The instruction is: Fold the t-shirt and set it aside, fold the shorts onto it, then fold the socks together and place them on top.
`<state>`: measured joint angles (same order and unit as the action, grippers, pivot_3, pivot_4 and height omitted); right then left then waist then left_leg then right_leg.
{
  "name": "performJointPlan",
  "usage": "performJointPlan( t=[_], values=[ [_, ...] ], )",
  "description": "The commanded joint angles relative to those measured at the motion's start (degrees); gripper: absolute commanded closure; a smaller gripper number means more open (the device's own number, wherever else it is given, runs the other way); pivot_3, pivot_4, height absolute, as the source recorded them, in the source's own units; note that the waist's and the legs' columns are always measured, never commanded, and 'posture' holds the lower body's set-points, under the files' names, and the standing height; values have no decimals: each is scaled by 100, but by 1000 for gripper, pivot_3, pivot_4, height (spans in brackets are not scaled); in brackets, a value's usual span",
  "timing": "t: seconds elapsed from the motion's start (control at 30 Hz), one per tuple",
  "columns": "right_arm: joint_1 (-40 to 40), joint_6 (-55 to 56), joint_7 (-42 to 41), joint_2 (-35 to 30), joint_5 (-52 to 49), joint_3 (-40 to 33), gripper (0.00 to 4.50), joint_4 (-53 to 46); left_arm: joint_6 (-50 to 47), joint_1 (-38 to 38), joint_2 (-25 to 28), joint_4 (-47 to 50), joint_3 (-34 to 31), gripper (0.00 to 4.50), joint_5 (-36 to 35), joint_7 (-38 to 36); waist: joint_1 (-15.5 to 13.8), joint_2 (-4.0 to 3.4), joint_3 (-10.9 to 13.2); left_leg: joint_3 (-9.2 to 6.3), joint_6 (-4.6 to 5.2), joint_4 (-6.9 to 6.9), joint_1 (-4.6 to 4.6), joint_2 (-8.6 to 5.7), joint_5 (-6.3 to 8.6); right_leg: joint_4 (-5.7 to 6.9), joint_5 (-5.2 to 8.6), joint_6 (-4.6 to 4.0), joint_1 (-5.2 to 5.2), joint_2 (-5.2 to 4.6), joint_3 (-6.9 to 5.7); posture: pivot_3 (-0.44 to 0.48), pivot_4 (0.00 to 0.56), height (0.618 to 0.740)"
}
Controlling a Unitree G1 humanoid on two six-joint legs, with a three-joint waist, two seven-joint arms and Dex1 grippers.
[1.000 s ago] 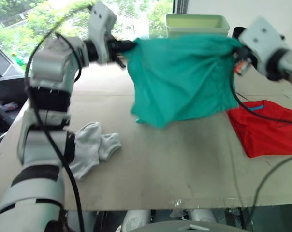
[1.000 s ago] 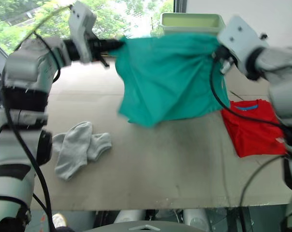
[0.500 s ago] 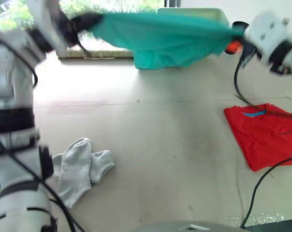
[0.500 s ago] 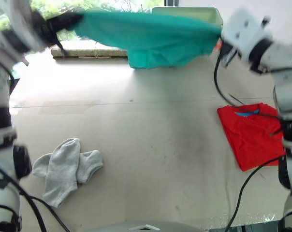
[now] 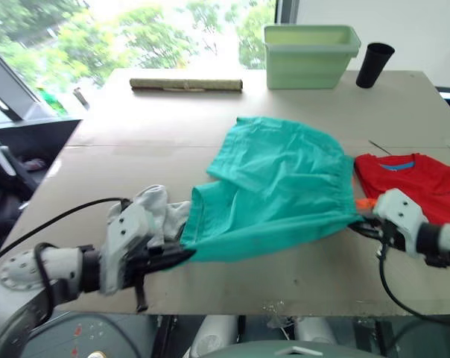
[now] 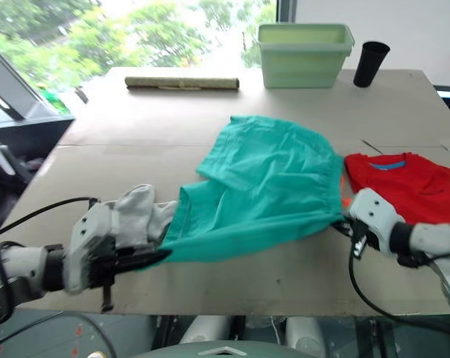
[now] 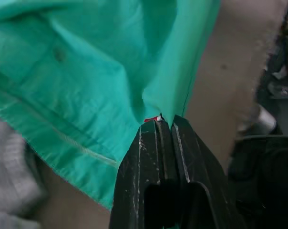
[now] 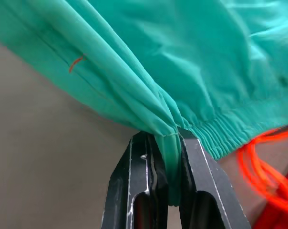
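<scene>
I have the t-shirt (image 5: 411, 179) folded aside at 3 o'clock, both grippers (image 7: 164, 125) (image 8: 164, 138) clamped on the shorts' (image 5: 277, 186) near corners mid-table, socks (image 5: 154, 212) untouched at 8 o'clock.

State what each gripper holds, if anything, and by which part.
Both hold the shorts: the left gripper pinches a near corner, the right gripper a bunched edge beside the elastic waistband.

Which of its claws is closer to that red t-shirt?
Right. The right gripper pinches the shorts right beside the t-shirt; the left gripper is across the shorts.
</scene>
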<state>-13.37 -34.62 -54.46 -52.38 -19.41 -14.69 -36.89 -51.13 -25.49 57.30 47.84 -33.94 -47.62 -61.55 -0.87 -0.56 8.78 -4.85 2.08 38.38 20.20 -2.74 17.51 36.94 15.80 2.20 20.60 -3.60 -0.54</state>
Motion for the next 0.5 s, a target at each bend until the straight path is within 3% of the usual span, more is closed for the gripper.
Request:
performJointPlan(
  t=[0.03, 0.17, 0.3, 0.5],
  values=[
    [-255, -19, -271, -146, -301, -555, 4500, -360, 28, -112, 233, -60, -360, 4455, -93, -404, -4, 9, -7, 11, 0, -5, -8, 6, 0, 0, 0, 0, -7, -1, 0, 0, 150, 740],
    [-569, -323, -370, -121, -760, -956, 4500, -638, -83, 215, 366, -273, -328, 4455, -321, -333, 6, 14, -35, 25, -9, -9, -5, 30, -35, 12, -4, -12, 12, 21, -4, 0, 150, 740],
    [-783, -335, -361, -111, -827, -1123, 4500, -709, -227, 411, 630, -421, -173, 4455, -462, -490, 26, 30, -51, 18, -28, -14, 92, 35, -44, 7, -5, 18, 101, 39, 9, 0, 150, 740],
    [-1021, -474, -416, -128, -1090, -1480, 4500, -858, -228, 758, 942, -785, 77, 4455, -548, -748, 11, 33, -49, 29, -21, -30, 98, 38, -32, -30, -4, 18, 104, 37, 29, 0, 150, 740]
  ],
)
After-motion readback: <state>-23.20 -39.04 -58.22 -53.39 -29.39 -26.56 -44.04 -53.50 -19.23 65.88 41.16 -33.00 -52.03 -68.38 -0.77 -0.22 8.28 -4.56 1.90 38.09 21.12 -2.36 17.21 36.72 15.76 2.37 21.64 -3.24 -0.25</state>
